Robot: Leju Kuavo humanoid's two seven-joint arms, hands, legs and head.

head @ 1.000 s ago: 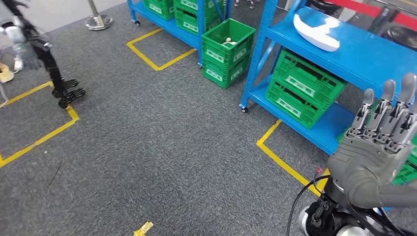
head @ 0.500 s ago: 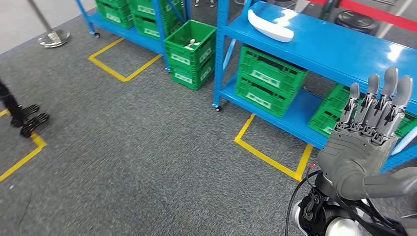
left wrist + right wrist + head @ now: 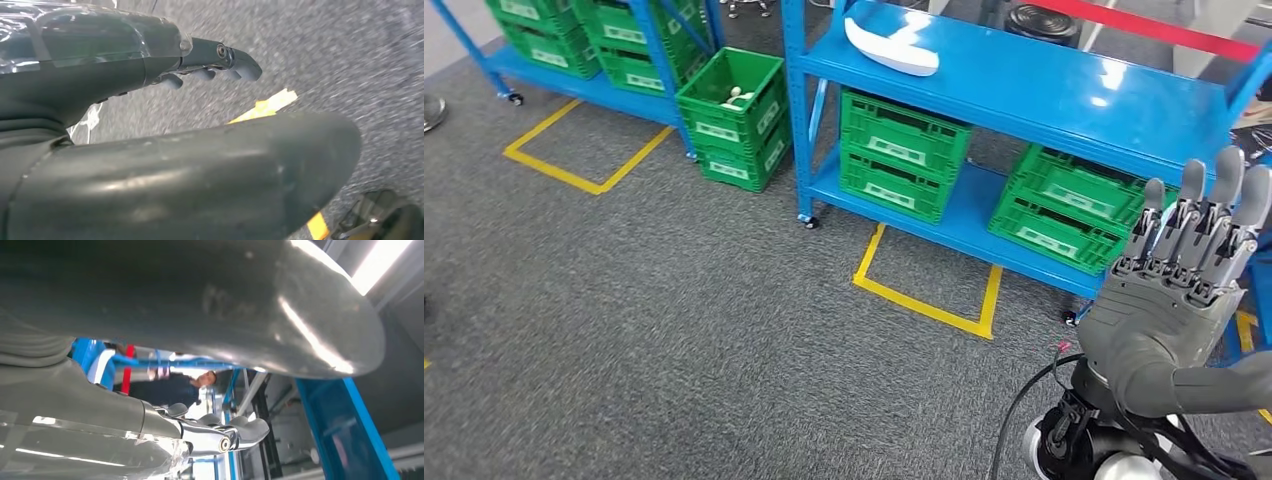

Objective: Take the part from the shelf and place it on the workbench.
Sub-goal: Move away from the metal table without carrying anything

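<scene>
The white part (image 3: 891,47) is seen lying on the top board of the blue shelf (image 3: 1064,95), well apart from the robot, so nothing has been taken yet. The right robot hand (image 3: 1174,300) is held raised with fingers straight and spread, empty, presumably readied for a reach. The left robot hand (image 3: 150,60) hangs over the carpet; nothing is seen in it, and whether its fingers are curled cannot be told.
</scene>
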